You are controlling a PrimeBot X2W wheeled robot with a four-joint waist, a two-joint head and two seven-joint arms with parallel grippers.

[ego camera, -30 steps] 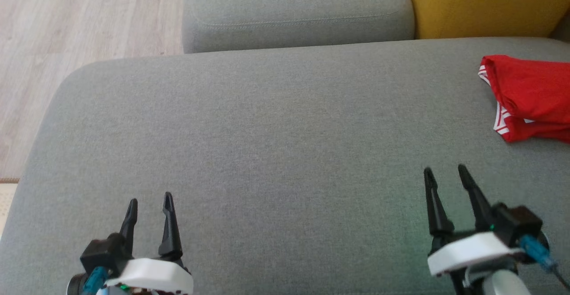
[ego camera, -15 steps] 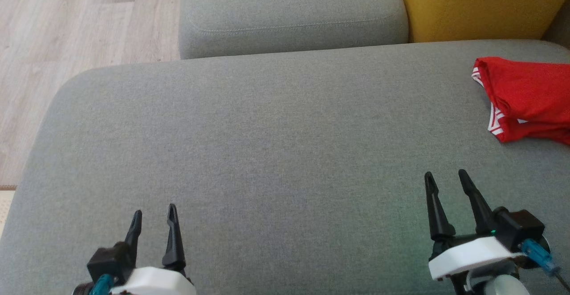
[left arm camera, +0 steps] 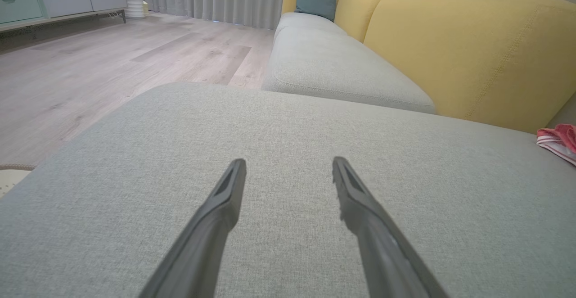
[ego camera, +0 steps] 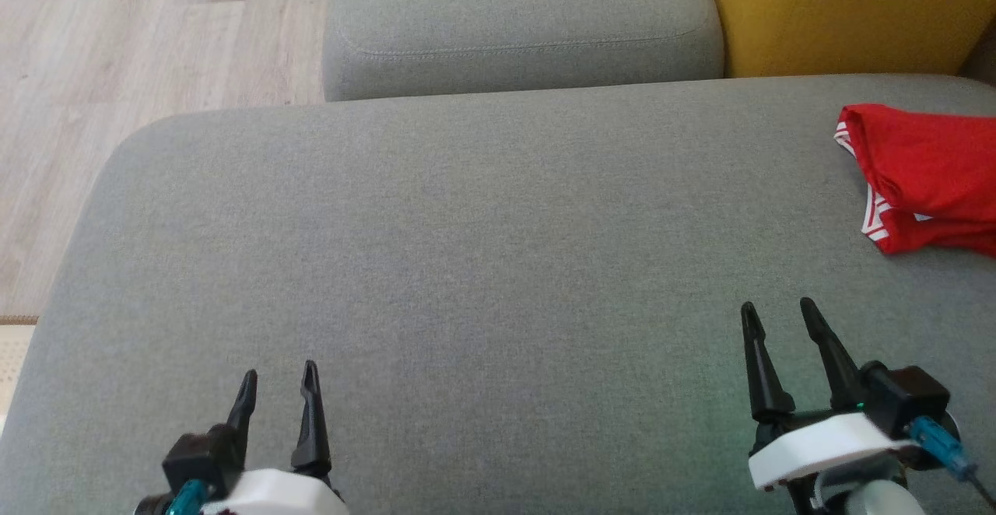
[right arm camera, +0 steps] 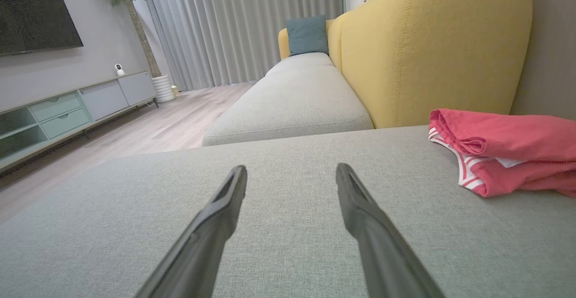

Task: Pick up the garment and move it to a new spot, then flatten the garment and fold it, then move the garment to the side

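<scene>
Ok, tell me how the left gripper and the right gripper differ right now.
The right gripper reaches farther up the head view than the left gripper. The right gripper sits fairly near the red garment; the left gripper is far across the grey cushion from it. Shared: both are open, hold nothing, and point forward over the cushion.
</scene>
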